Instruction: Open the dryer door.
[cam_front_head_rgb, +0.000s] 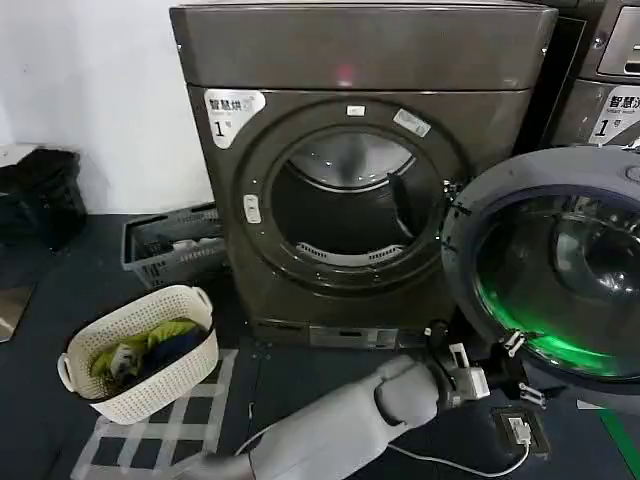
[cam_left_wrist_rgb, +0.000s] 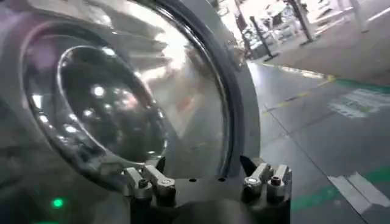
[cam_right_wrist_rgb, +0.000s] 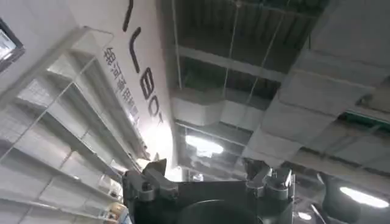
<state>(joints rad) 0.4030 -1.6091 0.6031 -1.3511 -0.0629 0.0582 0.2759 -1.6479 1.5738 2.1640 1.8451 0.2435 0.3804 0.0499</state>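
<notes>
A: Item one, nearest the robot?

B: Left arm, grey-sleeved, reaching across the floor towards the dryer door (cam_front_head_rgb: 560, 280). Left gripper (cam_front_head_rgb: 497, 372) sits at the door's lower rim. In the left wrist view its fingers (cam_left_wrist_rgb: 149, 180) stand spread, the rim edge running between them, nothing clamped.

A: Purpose of that position?

B: Most likely guiding or pushing the door by its edge, not pinching it.

A: Item two?

B: The dryer door itself: swung wide on its hinge, standing right of the dryer (cam_front_head_rgb: 360, 180), grey inner face and dark glass turned to the robot. Green light glints along its lower glass. By my reading the task is essentially complete.

A: Beside the door?

B: A small white box with a cable (cam_front_head_rgb: 520, 432) on the floor beneath the door. Left of the dryer, well apart from the door, a white basket (cam_front_head_rgb: 140, 350) holding clothes; behind it, a grey crate (cam_front_head_rgb: 170, 245) against the dryer's flank.

A: Behind the door?

B: The drum opening (cam_front_head_rgb: 345, 200), fully exposed. A second machine (cam_front_head_rgb: 605, 90) stands past the door.

A: Right gripper?

B: Right gripper (cam_right_wrist_rgb: 210, 182) points at the ceiling, fingers parted, holding nothing; apparently parked.
</notes>
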